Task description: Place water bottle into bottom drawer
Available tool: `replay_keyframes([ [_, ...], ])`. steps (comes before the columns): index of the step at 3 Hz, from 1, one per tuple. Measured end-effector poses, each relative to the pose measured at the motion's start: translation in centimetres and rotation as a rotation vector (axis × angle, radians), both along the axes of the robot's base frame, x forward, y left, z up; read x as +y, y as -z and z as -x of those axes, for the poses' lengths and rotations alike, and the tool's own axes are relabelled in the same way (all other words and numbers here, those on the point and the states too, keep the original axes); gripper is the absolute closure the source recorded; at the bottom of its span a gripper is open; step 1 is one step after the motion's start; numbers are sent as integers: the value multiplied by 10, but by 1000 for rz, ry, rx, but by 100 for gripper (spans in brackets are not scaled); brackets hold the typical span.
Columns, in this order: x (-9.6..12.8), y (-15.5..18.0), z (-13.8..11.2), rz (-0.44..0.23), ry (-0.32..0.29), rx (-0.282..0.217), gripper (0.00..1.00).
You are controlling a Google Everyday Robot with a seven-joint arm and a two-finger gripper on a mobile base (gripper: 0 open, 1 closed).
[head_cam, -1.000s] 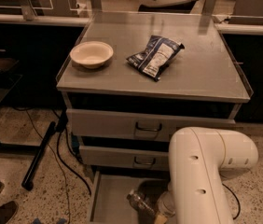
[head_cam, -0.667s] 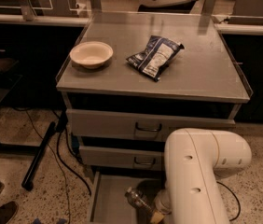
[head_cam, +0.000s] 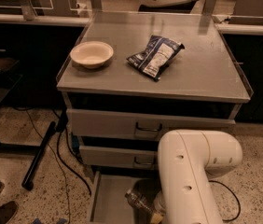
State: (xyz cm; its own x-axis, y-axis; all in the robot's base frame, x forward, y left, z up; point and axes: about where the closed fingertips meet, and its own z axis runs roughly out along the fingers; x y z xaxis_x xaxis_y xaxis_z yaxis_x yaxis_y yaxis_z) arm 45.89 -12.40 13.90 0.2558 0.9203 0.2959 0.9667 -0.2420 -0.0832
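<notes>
camera view: gripper [head_cam: 146, 191] beside water bottle [head_cam: 138, 203], over open bottom drawer [head_cam: 107, 200]

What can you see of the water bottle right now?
The water bottle is small, clear, crinkled plastic, tilted over the open bottom drawer. The claw is right against it, beside the white arm, which hides its right end. Whether it rests on the drawer floor cannot be told.

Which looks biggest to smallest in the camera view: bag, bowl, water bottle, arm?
1. arm, nearest the camera
2. bag
3. bowl, nearly bag-sized
4. water bottle, partly hidden, so unsure
The hand sits low over the bottom drawer, mostly behind the arm.
</notes>
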Motion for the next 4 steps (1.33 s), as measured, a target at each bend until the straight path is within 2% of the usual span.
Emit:
replay_keyframes([
  [2,2,18,-8,25,12,11,100],
  [4,3,36,1,19,17,48,100],
])
